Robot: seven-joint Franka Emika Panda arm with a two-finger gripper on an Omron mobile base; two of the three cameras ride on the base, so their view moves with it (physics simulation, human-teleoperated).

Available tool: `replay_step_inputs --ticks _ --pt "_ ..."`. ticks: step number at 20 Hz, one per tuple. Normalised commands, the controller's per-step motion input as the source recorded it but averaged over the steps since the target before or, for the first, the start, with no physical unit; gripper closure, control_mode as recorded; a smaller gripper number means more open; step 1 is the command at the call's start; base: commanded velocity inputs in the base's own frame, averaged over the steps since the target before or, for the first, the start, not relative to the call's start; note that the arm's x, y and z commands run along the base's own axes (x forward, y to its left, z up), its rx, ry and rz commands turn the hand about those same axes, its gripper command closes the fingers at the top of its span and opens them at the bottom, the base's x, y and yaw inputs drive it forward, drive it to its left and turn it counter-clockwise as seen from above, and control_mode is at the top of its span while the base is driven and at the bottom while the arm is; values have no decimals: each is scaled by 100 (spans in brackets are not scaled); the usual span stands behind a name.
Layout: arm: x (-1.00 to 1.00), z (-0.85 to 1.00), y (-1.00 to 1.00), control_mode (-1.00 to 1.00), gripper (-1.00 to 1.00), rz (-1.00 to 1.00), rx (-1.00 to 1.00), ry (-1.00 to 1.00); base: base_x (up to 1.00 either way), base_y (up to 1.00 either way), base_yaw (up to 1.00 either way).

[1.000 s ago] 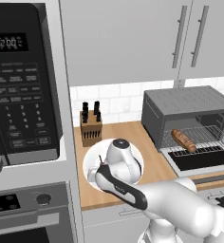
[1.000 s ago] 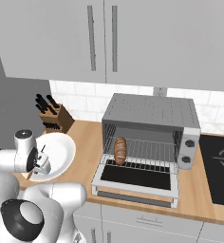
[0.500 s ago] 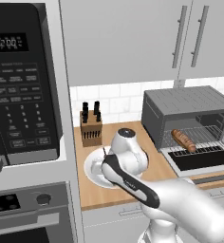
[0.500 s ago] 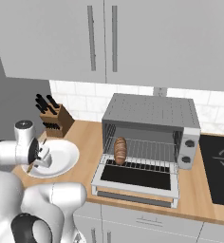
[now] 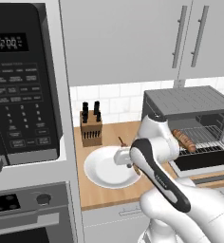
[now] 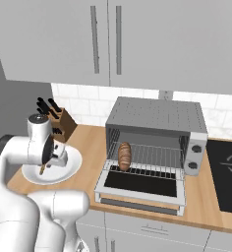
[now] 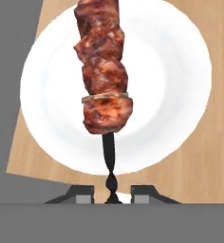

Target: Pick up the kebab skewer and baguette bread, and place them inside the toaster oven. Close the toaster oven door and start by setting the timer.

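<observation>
1. Gripper clamped on the thin dark stick of the kebab skewer, jaws closed tight around it.
2. Skewer lifted above the white plate; in the hand view, meat chunks stacked along the stick and pointing away from the fingers, over the middle of the plate.
3. In the right base view, gripper over the plate, with the lower tip of the skewer hanging below the hand.
4. Plate on the wooden counter, left of the toaster oven and just in front of the knife block.
5. Toaster oven door folded down flat, open toward the counter edge.
6. Baguette bread already lying on the wire rack inside the toaster oven, at the side nearer to the plate.
7. Black microwave on the far side of the plate from the toaster oven, above a second oven front.
</observation>
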Motion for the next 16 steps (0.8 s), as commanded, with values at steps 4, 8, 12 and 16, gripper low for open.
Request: replay_step_inputs --ticks 4,8,12,16 --pt "-7 51 -83 -100 100 6 -2 0 0 0 0" --pt "-12 33 -96 -100 100 5 -4 0 0 0 0" --pt "-25 17 -98 -100 100 3 -9 0 0 0 0" --pt "-6 24 -94 -100 100 1 -13 0 0 0 0"
